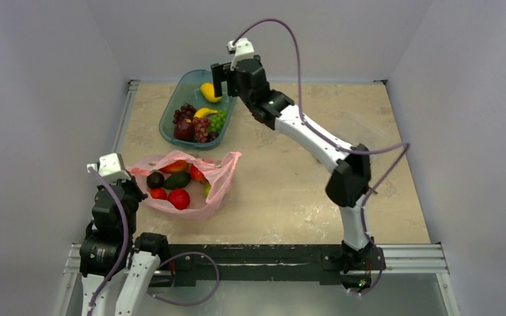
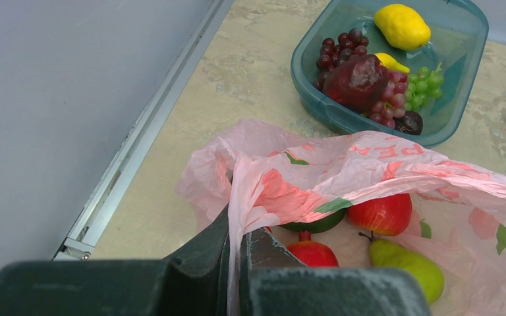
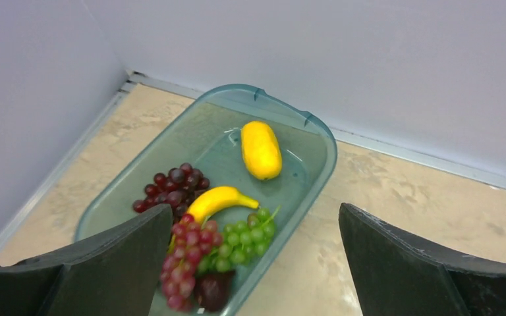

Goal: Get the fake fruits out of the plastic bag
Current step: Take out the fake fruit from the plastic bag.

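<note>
"Where's the plastic bag?"

"On the table, just in front of the left arm and near the teal tray. The left hand is clamped on a fold of the pink film at the rim, which props the mouth up. There are fake fruits inside: a couple of red ones, an avocado and a green pear."

"And the other one?"

"The right hand hangs over the tray with its fingers spread wide and nothing between them. A lemon, a banana and some grapes lie below it."

"So what worries you?"

"That film, mostly. It looks thin and slippery, and the pinch holds only a small fold. If it slides out, I'd expect the mouth to flop over the fruit. The right hand also has to come across and go down into that opening. If a finger catches the film or a handle, it could drag the whole bag or tug it out of the left hand."

"And the fruit?"

"The pieces are packed close together and rounded. The fingers might close on film along with a piece, or nudge one so it rolls deeper under the plastic."
</note>
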Tool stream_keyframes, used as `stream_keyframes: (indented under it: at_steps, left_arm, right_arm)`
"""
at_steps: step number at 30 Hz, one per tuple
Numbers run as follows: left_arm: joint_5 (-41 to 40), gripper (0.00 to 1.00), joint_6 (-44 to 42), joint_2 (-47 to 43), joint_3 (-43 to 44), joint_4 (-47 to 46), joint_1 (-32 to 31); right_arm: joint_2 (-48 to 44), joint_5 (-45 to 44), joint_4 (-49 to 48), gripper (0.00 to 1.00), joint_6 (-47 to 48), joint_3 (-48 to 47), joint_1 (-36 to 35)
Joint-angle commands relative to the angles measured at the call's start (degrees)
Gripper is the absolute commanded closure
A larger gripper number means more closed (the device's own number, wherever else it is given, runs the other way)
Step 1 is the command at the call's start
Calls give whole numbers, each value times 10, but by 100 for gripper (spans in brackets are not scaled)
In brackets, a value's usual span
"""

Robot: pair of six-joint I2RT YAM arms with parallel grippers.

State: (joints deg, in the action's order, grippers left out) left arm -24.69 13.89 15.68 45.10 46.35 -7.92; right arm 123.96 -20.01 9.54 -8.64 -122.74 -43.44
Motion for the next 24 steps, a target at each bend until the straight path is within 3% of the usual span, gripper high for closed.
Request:
stream_keyframes:
  at_steps: [1, 6, 10, 12, 17, 24]
  left_arm:
    - [6, 100, 0, -2, 2, -15, -3]
    - [7, 100, 0, -4, 1, -16, -3]
    - [5, 100, 0, -7, 1, -16, -3]
    - [1, 100, 0, -9, 1, -15, -3]
    - [-4, 100, 0, -11, 2, -14, -3]
    - [-4, 100, 0, -9, 2, -13, -3]
  right_arm:
    - [-160, 36, 30, 5, -36, 124, -9]
    - [-270, 54, 31, 9, -9, 210, -73]
    - [-290, 50, 42, 18, 9, 222, -169]
    - [-283, 57, 40, 23, 10, 225, -212]
    - [-244, 87, 27, 51, -4, 245, -274]
    - [-162, 38, 33, 65, 15, 258, -286]
